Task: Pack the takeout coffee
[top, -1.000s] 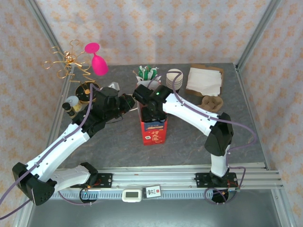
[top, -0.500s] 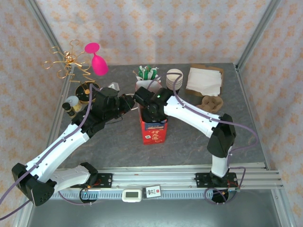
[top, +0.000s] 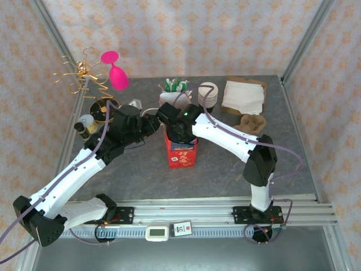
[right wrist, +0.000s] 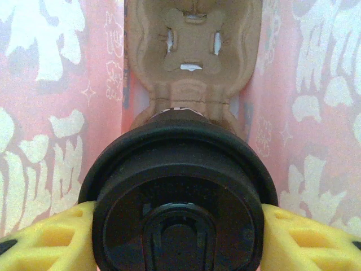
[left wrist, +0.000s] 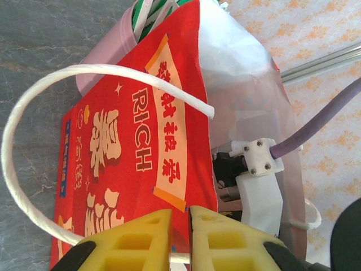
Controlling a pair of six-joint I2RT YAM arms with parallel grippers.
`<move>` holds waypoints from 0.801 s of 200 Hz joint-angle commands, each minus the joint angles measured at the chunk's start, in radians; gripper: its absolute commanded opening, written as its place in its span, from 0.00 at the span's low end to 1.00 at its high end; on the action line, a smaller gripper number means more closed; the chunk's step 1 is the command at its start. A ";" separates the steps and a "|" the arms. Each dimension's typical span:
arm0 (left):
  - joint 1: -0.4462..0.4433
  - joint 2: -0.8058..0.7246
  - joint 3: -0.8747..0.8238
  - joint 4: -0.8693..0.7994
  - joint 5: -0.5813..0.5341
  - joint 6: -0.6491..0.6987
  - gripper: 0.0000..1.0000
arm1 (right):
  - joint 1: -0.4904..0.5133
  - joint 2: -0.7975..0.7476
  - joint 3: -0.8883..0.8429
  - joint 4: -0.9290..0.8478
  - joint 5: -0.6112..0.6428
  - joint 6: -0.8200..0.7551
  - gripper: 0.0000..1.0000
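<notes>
Top external, what have you got?
My right gripper is down in the mouth of the red gift bag, and my left gripper is at its left rim.
Left wrist?
Fingers are almost together against the bag's red wall, near the white cord handle. I cannot tell what they pinch.
Right wrist?
It's clamped on the takeout coffee, inside the bag, over the pulp cup carrier.

I see a grey mottled table boxed in by pale walls with an orange floral print, perhaps fabric; metal posts rise at its far corners.
</notes>
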 commanded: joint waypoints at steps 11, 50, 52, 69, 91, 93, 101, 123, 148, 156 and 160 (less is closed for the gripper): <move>-0.002 -0.011 0.027 -0.041 -0.033 0.030 0.17 | -0.008 0.094 -0.086 0.038 -0.018 -0.011 0.41; -0.002 -0.003 0.028 -0.040 -0.019 0.034 0.17 | -0.009 0.102 -0.083 0.042 -0.013 -0.017 0.41; -0.002 -0.002 0.028 -0.040 -0.018 0.034 0.17 | -0.008 0.101 -0.086 0.046 -0.013 -0.017 0.41; -0.004 -0.006 0.027 -0.028 -0.015 0.025 0.17 | -0.008 0.103 -0.115 0.068 -0.025 -0.015 0.41; -0.005 -0.004 0.027 -0.028 -0.015 0.024 0.17 | -0.008 0.110 -0.118 0.080 -0.030 -0.015 0.41; -0.005 -0.004 0.027 -0.028 -0.015 0.024 0.17 | -0.008 0.111 -0.119 0.081 -0.030 -0.014 0.41; -0.005 -0.003 0.025 -0.029 -0.018 0.027 0.17 | -0.008 0.113 -0.118 0.081 -0.023 -0.014 0.41; -0.005 -0.005 0.025 -0.030 -0.024 0.027 0.18 | -0.008 0.125 -0.089 0.061 -0.014 -0.022 0.41; -0.005 -0.006 0.034 -0.040 -0.028 0.029 0.19 | -0.009 0.124 -0.079 0.046 0.004 -0.024 0.42; -0.005 -0.005 0.033 -0.040 -0.029 0.029 0.19 | -0.009 0.123 -0.090 0.051 -0.002 -0.025 0.42; -0.006 -0.005 0.032 -0.037 -0.027 0.030 0.19 | -0.009 0.123 -0.094 0.055 -0.007 -0.025 0.42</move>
